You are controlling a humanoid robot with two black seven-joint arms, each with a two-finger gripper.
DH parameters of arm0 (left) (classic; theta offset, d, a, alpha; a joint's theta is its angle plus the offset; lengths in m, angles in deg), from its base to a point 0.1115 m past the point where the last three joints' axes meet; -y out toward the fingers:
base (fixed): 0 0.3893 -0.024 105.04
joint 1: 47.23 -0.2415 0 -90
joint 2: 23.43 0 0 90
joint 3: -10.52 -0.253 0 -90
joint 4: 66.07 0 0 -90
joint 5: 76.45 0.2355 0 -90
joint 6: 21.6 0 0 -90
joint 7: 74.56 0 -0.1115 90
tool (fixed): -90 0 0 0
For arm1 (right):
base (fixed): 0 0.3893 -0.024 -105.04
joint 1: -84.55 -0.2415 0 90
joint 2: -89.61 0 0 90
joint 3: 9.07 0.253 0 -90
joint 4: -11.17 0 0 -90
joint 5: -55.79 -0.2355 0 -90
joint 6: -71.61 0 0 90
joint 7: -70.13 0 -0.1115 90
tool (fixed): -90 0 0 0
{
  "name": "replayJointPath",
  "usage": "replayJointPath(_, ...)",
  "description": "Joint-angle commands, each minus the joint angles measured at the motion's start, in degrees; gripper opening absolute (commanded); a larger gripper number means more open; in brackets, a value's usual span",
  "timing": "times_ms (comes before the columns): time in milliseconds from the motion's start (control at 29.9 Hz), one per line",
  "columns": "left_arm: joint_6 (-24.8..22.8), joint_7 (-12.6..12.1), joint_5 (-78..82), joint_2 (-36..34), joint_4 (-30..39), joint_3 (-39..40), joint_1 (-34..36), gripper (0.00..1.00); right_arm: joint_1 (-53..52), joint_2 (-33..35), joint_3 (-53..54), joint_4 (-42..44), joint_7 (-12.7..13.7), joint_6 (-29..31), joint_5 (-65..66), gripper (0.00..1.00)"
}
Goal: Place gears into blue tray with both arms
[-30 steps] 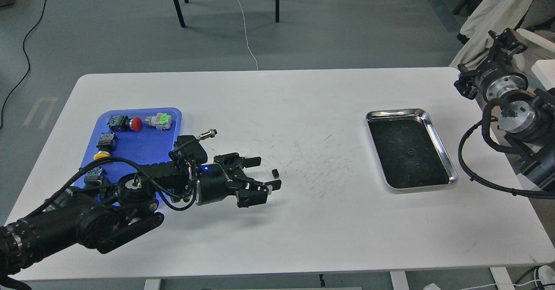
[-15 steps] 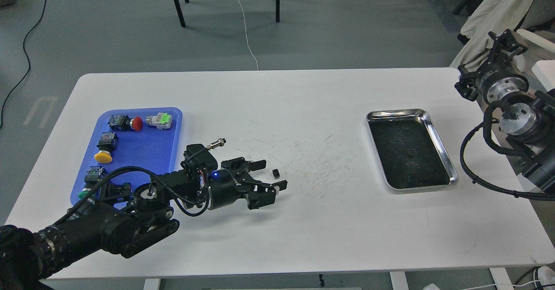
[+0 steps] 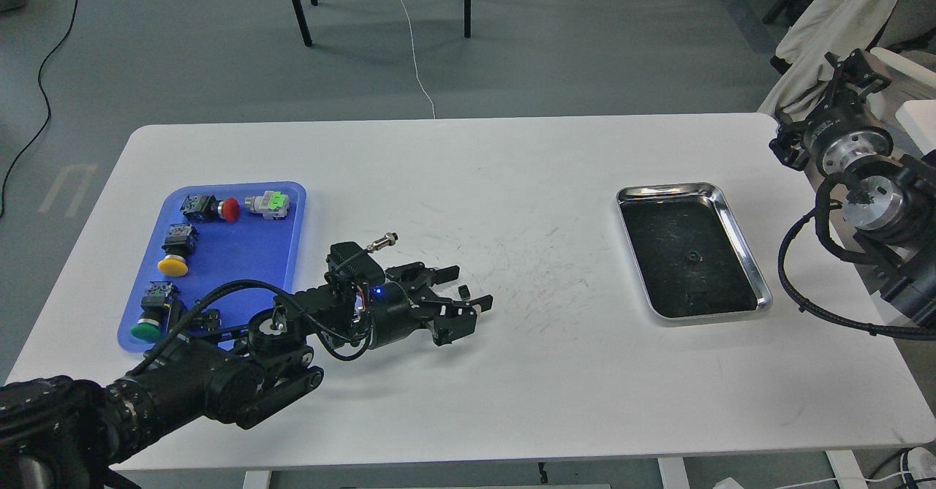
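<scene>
One tiny black gear [image 3: 463,289] lies on the white table [image 3: 468,160], between the two spread fingers of my left gripper [image 3: 469,287], which is open around it and starting to close. Only a small mark shows on the dark bottom of the steel tray [image 3: 740,237] at the right. The blue tray [image 3: 241,255] sits at the left, behind my left arm. My right gripper [image 3: 850,63] is raised off the table's far right corner; its two black fingers are open.
Several push-button switches lie in the blue tray: red [image 3: 219,209], green and silver [image 3: 268,204], yellow [image 3: 175,251] and green [image 3: 150,315]. Chair legs and cables are on the floor beyond the table.
My left arm has slid to the right along the table, so the gear that lay just ahead of the fingertips now sits between them. The right arm has barely moved.
</scene>
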Motion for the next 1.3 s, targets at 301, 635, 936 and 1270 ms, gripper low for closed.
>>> replayJointPath(301,3.07,0.0,0.0,0.65,-3.36,-1.83,0.15,0.64,0.35,-0.1,0.01,0.09,-0.27,0.02,1.15,0.97)
replayJointPath(635,3.42,0.0,-0.18,0.47,-1.26,-1.75,-0.2,0.62,0.88,-0.01,0.01,0.53,-0.27,0.11,1.33,0.97)
replayJointPath(936,5.1,0.0,0.0,0.91,-1.96,-2.62,-0.29,0.5,0.88,-0.1,-1.58,0.53,-0.62,0.11,1.33,0.97)
replayJointPath(1270,5.1,0.0,-0.09,1.0,-3.63,-2.71,-0.55,0.5,0.97,-0.01,-1.75,0.44,-0.8,0.11,1.33,0.97)
